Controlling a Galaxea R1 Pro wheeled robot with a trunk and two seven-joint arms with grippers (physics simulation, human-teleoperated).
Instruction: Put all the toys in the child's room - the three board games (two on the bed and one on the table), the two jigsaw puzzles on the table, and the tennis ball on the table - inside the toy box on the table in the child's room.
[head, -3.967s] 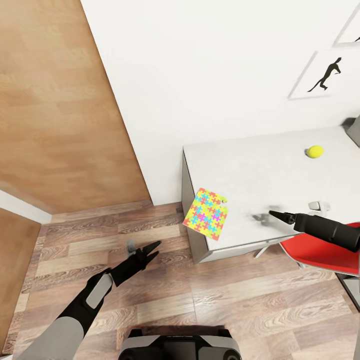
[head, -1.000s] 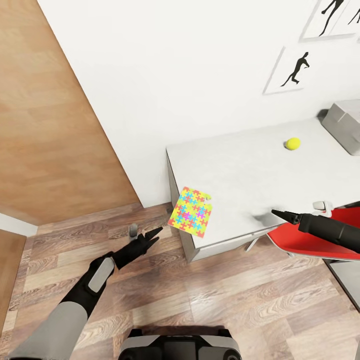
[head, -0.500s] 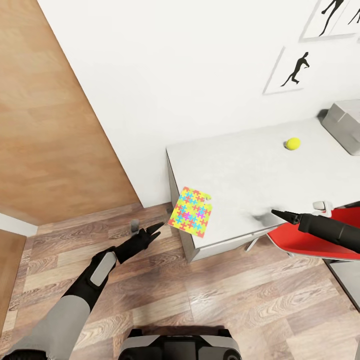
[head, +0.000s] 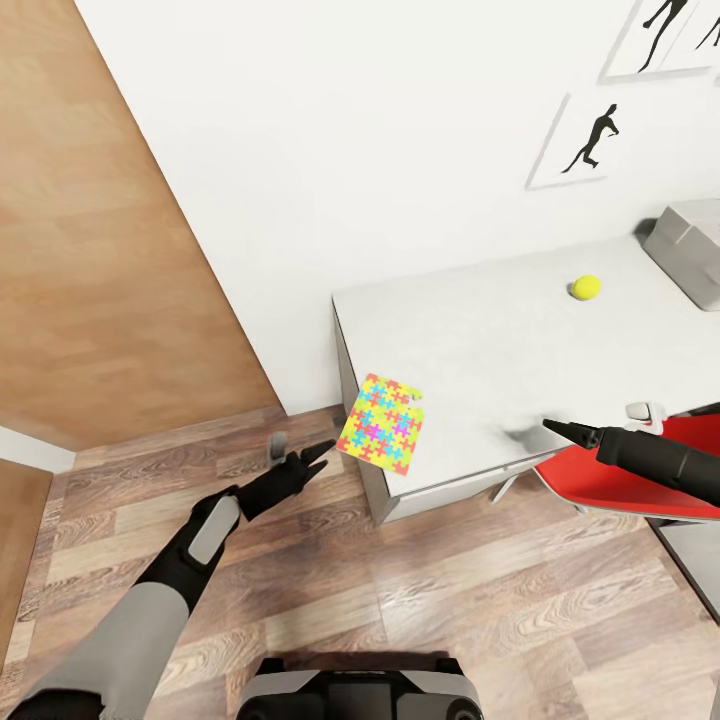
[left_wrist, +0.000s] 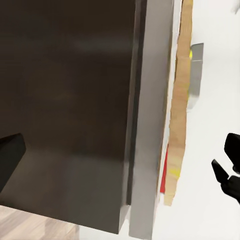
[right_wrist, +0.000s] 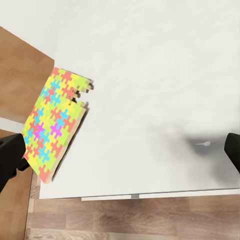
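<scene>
One jigsaw puzzle (head: 381, 421) (right_wrist: 55, 125), a bright multicoloured sheet, lies on the light-grey table (head: 480, 340) and overhangs its near left corner. The tennis ball (head: 585, 287) rests farther back on the top. Part of the grey toy box (head: 690, 240) sits at the table's far right. My left gripper (head: 305, 455) hovers open above the floor, just left of the puzzle's overhanging edge and not touching it. Over the table's front edge, right of the puzzle, my right gripper (head: 560, 430) is open and empty. The board games are out of view.
A red chair (head: 620, 480) stands tucked at the table's front right, under my right arm. A wooden door (head: 100, 250) fills the left side, with a white wall behind the table. Wood floor (head: 400, 600) lies open in front of me.
Since four seconds ago the camera has shifted, bringing the toy box into view. In the last second my left gripper has moved up and right, closer to the puzzle. The right arm is still.
</scene>
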